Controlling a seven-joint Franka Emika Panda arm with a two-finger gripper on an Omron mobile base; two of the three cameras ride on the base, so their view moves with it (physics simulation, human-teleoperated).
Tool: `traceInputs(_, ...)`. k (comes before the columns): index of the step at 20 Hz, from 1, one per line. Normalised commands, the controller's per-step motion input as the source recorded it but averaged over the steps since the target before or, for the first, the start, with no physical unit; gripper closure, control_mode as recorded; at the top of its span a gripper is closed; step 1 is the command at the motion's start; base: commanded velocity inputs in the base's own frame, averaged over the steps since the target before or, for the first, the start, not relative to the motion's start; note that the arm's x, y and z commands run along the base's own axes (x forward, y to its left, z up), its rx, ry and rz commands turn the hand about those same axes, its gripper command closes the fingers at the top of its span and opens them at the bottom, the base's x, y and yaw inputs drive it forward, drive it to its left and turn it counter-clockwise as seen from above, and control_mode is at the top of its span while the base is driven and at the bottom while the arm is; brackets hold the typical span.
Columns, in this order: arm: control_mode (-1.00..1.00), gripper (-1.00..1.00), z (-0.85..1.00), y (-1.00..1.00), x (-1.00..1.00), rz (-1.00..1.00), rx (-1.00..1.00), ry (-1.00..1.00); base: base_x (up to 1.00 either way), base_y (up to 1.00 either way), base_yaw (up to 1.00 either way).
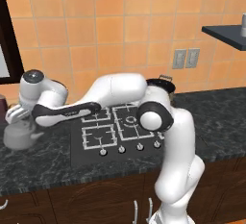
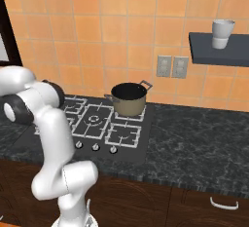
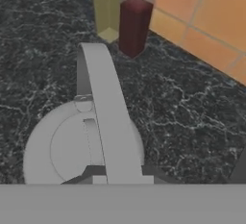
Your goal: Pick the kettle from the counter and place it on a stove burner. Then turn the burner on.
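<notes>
The dull-grey kettle (image 1: 18,137) stands on the dark marbled counter (image 1: 216,117) just left of the stove. My gripper (image 1: 17,116) hangs straight above it, at the arched handle. In the hand view I look down on the kettle's round lid (image 3: 60,153), and its handle (image 3: 108,117) runs up the middle of the picture. One dark fingertip (image 3: 239,168) shows on each side of the handle, close against it, so the gripper looks closed on it. The nearest small stove burner (image 1: 98,136) sits to the right of the kettle and is bare; the front right burner (image 2: 124,134) is bare too.
A tan pot with a black rim (image 2: 129,99) occupies a back burner. Stove knobs (image 1: 129,147) line the stove's front edge. A yellow bottle (image 3: 108,9) and a dark red bottle (image 3: 135,23) stand by the tiled wall behind the kettle. A wall shelf carries a cup (image 2: 222,33).
</notes>
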Motion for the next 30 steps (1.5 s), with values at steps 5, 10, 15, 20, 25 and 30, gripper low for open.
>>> traceInputs(5,-1.00,1.00,0.29,-0.90,-0.38,-0.05,0.00,-0.02,0.00,0.00,0.00)
traceInputs(10,-1.00,1.00,0.18,-1.00,-0.28,-0.05,0.00,0.00,0.00,0.00,0.00)
traceInputs(15,-1.00,1.00,0.13,-1.00,-0.10,-0.06,0.00,0.00,0.00,0.00,0.00)
traceInputs(20,-1.00,1.00,0.07,-1.00,0.00,-0.08,-0.01,0.00,0.00,0.00,0.00)
traceInputs(25,-1.00,1.00,0.00,-0.72,0.02,-0.09,-0.03,0.00,0.00,0.00,0.00)
traceInputs(30,-1.00,1.00,0.00,-0.49,0.16,-0.10,-0.08,0.01,0.00,0.00,0.00)
